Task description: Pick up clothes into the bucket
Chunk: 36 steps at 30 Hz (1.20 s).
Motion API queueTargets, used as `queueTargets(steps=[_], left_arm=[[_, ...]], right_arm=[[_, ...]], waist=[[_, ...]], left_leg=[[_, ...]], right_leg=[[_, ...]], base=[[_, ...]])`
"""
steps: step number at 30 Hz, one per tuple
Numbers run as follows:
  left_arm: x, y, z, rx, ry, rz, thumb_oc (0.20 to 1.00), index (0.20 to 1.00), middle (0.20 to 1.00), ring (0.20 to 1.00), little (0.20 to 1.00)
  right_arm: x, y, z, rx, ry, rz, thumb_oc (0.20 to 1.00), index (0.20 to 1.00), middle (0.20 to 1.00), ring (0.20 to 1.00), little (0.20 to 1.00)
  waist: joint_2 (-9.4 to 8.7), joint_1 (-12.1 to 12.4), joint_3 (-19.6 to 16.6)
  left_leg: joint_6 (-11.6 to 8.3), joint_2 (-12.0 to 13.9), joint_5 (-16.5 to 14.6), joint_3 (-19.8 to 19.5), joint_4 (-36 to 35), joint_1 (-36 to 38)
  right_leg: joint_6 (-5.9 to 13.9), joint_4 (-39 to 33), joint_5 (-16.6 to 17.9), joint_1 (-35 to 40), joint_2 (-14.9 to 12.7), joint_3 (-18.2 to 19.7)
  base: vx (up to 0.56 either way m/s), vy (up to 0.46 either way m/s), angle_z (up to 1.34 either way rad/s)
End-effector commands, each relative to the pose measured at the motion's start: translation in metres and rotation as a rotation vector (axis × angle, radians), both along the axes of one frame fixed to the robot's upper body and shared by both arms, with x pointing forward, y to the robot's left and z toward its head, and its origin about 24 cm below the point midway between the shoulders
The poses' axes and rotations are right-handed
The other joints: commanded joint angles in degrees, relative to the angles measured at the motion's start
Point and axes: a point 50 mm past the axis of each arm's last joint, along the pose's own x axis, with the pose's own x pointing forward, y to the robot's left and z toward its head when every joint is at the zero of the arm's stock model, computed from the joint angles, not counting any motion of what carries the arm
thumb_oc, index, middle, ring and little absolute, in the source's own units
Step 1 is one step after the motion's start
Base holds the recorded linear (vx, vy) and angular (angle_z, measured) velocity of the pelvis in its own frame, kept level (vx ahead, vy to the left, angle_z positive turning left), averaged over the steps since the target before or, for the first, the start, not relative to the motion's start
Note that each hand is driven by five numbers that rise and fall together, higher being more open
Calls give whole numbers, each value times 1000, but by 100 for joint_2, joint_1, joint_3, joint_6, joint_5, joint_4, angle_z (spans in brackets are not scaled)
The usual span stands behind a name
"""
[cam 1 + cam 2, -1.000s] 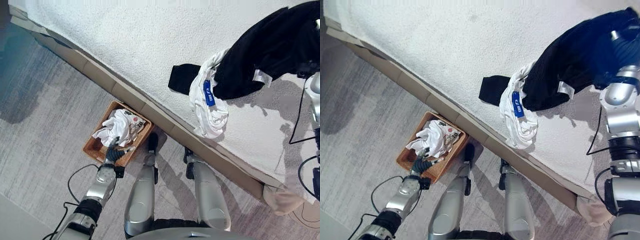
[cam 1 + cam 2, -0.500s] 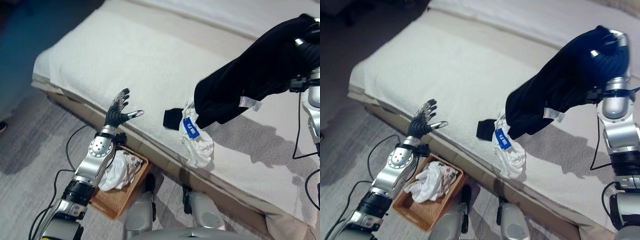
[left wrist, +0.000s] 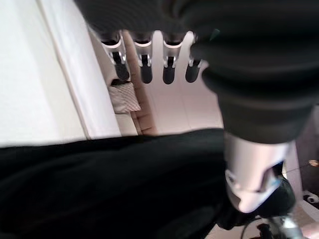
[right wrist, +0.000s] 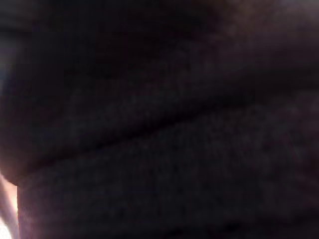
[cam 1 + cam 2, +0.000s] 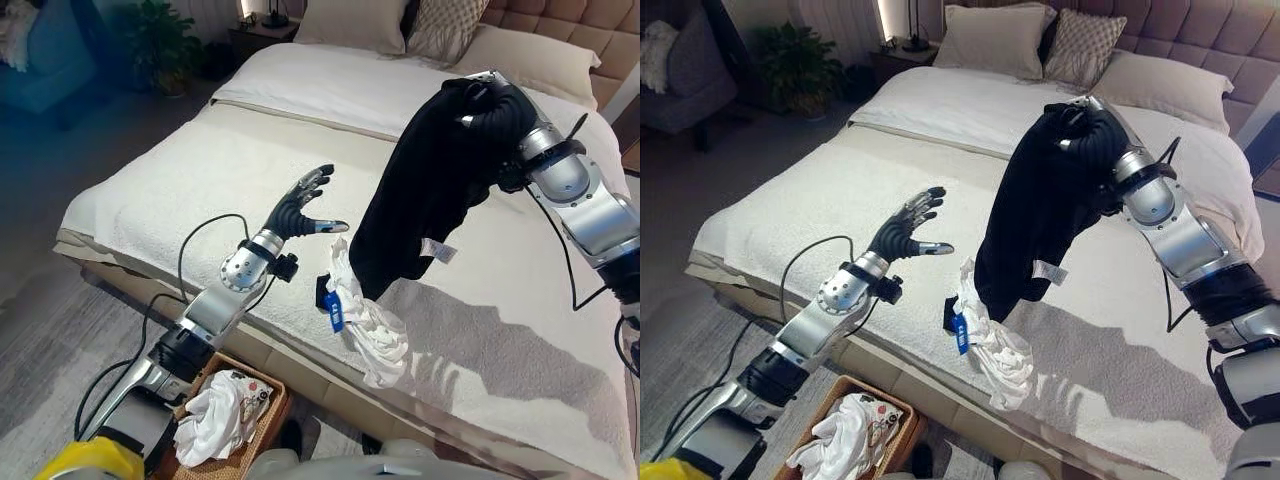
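Black garment (image 5: 425, 190) hangs from right hand (image 5: 487, 105) above bed (image 5: 180, 170); fingers wrapped in cloth, grip cannot tell. White shirt (image 5: 368, 325) dangles below, bottom touching bed. Left hand (image 5: 300, 205) open, fingers spread, holds nothing. Woven basket (image 5: 265, 415) on floor holds white clothes (image 5: 215, 430).

Left wrist view: fingers (image 3: 144, 69) straight, black garment past them.

Right wrist view: dark cloth close up.

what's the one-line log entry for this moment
right hand: lifting black garment above bed | left hand: open, empty | white garment: on bed | wicker basket: holds white clothes
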Motion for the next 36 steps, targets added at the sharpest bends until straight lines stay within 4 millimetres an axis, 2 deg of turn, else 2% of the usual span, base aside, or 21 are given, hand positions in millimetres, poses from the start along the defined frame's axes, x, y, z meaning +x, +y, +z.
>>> queueTargets(steps=[1,7,11,14,19,23,24,25,26,30,33,36], left_arm=[[11,-13,-2,47,11,-31,1000,1000,1000,1000,1000],[20,-20,-20,97,64,40,1000,1000,1000,1000,1000],[23,-30,-26,48,117,33,1000,1000,1000,1000,1000],[18,-47,-23,-48,181,-66,1000,1000,1000,1000,1000],[-1,-78,-18,-105,309,-340,1000,1000,1000,1000,1000],[-10,-86,-20,-139,395,-439,1000,1000,1000,1000,1000],[-14,-89,-23,-173,447,-473,765,765,765,765,765],[-17,-90,-25,-195,493,-506,319,319,319,319,319],[-20,-89,-28,-216,529,-530,200,200,200,200,200],[-30,-81,-39,-269,633,-588,200,200,200,200,200],[-33,-70,-45,-329,662,-577,200,200,200,200,200],[-36,-60,-53,-440,699,-528,200,200,200,200,200]], right_arm=[[-6,30,30,76,-86,160,200,200,200,200,200],[-22,60,20,174,-20,379,200,200,200,200,200],[-32,77,17,191,15,489,200,200,200,200,200],[-36,86,15,174,38,541,200,200,200,200,200],[-38,95,9,148,91,589,200,200,200,200,200],[-38,98,4,146,115,596,200,200,200,200,200],[-38,99,4,149,117,604,200,200,200,200,200],[-37,100,4,151,119,609,200,200,200,200,200],[-37,100,2,159,126,612,200,200,200,200,200],[-34,98,-4,154,137,599,200,200,200,200,200],[-30,87,-9,152,134,545,200,200,200,200,200],[-21,68,-21,167,143,434,200,200,200,200,200]], waist=[[-371,-14,-684],[-377,-23,-756],[-383,-31,-779],[-372,-43,-808],[-303,-81,-852],[-286,-94,-884],[-290,-99,-892],[-285,-105,-898],[-283,-109,-904],[-281,-110,-929],[-277,-94,-928],[-291,-53,-910]], left_leg=[[116,-205,-460,67,153,69],[131,-217,-470,25,125,142],[139,-223,-480,15,143,168],[143,-225,-478,17,141,179],[146,-227,-478,3,129,212],[144,-231,-471,-20,126,224],[141,-232,-472,-13,119,235],[140,-230,-474,-14,121,234],[137,-228,-473,-11,119,239],[135,-221,-484,9,107,252],[138,-223,-486,17,104,259],[151,-224,-495,16,109,263]], right_leg=[[287,394,-13,-153,-232,-10],[300,405,-36,-69,-261,-34],[303,410,-35,-37,-274,-40],[314,392,-23,-23,-283,-48],[342,370,0,6,-300,-52],[350,373,-4,20,-308,-54],[356,358,4,32,-311,-54],[357,359,3,29,-310,-51],[358,350,8,32,-309,-47],[365,309,25,34,-302,-16],[360,277,45,32,-301,0],[355,259,51,40,-304,-4]], base=[[0,0,0],[0,0,0],[1,1,1],[0,6,4],[-1,4,1],[0,0,0],[0,0,0],[0,0,0],[0,0,0],[0,0,0],[0,0,0],[-4,1,-1]])
